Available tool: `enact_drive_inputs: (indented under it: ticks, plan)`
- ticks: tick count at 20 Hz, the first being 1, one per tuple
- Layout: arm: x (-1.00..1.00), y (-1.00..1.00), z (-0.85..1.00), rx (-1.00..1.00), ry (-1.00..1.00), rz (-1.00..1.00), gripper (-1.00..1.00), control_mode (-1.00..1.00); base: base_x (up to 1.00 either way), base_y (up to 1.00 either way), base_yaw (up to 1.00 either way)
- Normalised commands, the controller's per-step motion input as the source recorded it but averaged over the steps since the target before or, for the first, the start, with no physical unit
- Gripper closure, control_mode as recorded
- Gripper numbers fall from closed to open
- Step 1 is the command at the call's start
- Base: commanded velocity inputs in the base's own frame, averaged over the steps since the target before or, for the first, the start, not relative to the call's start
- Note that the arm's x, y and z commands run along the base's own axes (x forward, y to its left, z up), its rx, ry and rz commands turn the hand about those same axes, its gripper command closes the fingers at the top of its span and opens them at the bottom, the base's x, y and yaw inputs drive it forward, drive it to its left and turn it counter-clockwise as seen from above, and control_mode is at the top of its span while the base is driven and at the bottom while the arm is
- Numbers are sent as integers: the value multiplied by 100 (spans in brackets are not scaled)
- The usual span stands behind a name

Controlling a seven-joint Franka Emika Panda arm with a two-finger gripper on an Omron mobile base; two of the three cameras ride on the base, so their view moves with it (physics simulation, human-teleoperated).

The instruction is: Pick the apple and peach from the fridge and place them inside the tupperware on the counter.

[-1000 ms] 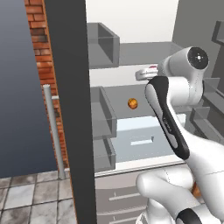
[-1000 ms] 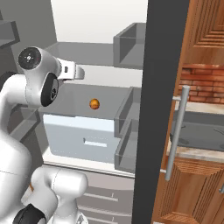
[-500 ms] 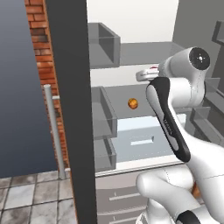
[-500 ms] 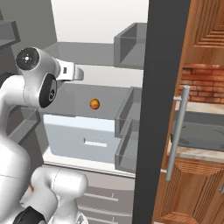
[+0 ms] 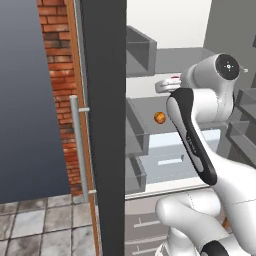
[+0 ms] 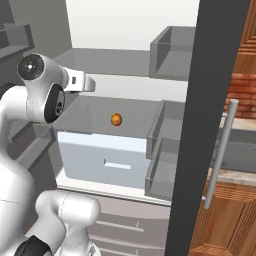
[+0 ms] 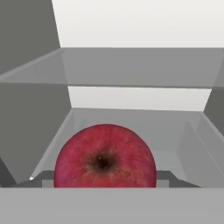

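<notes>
Apple (image 7: 105, 159) sits dead centre between the gripper (image 7: 105, 183) tips, in front of the open fridge (image 6: 125, 62). Looks held, but can't tell if jaws are clamped or how wide. Peach (image 6: 116, 119) is on the shelf below. Risks: apple slips w/ a weak pinch; arm clips shelf edge or door backing away.

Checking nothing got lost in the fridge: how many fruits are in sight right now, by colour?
Dark red, the apple: 1
Orange-yellow, the peach on the fridge shelf: 1
Total: 2
</notes>
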Motion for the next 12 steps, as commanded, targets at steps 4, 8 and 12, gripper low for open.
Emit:
enact_drive_inputs:
  ticks: [4,8,12]
  plan:
    - [0,0,0,0,0,0,100,100,4,-4,0]
    - [0,0,0,0,0,0,100,100,7,0,-8]
    - [0,0,0,0,0,0,100,100,1,0,-17]
